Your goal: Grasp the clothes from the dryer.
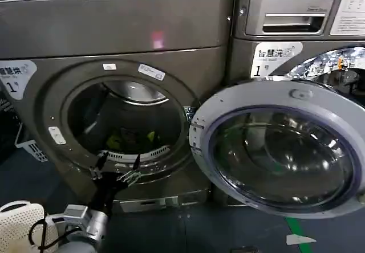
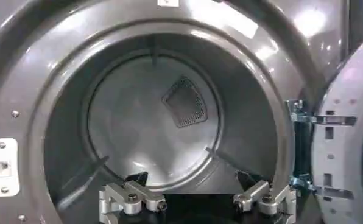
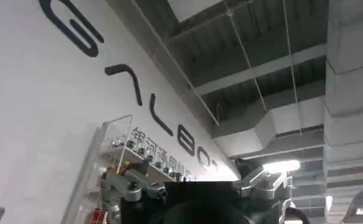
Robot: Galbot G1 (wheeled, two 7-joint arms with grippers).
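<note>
The dryer (image 1: 114, 31) is the dark bronze-grey machine on the left, with its round mouth open. Low inside the drum lies the clothes (image 1: 134, 139), a small yellow-green bundle. My left gripper (image 1: 117, 165) is open just in front of the mouth's lower rim, short of the bundle, with nothing between its fingers. In the left wrist view the left gripper (image 2: 192, 180) faces the bare drum back wall (image 2: 145, 122) with its mesh vent (image 2: 184, 101). My right gripper (image 3: 197, 178) is open and points up at a white wall and the ceiling, away from the machine.
The dryer's round glass door (image 1: 279, 150) hangs open to the right on its hinge (image 2: 303, 115), in front of the silver LG machine (image 1: 296, 13). White baskets (image 1: 20, 221) stand at the lower left. Green tape (image 1: 299, 230) marks the floor.
</note>
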